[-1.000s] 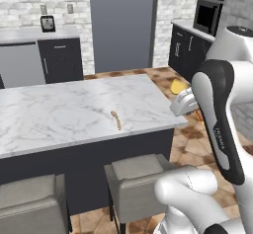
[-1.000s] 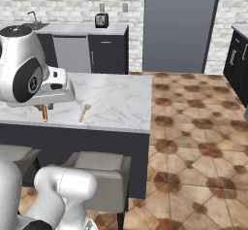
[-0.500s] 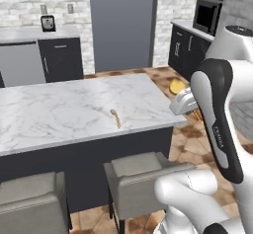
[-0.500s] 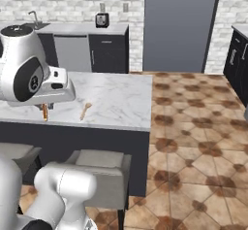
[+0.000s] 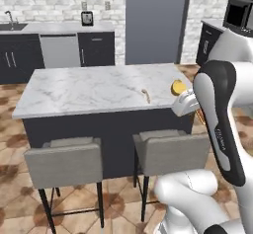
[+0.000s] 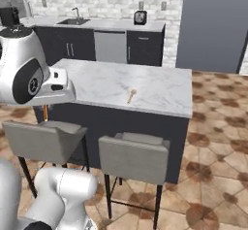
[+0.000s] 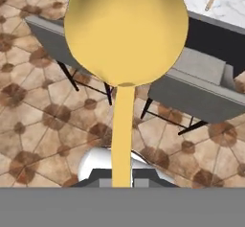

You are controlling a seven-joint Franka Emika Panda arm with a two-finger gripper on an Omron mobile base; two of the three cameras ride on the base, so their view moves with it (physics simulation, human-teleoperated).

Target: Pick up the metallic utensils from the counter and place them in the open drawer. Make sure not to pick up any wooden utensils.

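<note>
Marble counter [image 5: 89,87] in the left base view carries one small pale utensil [image 5: 146,95], lying flat near the front edge. It is too small to tell if it is metal. Beside the counter's right end, a yellow round-headed utensil [image 5: 178,86] rises by the arm.

From the right base view, the small utensil is well apart from the arm.

Along the hand view, the pincer [image 7: 123,175] seems closed on the yellow handle. If the small one is metal, I judge it light, stiff and slippery, best pinched across its handle's middle.
</note>
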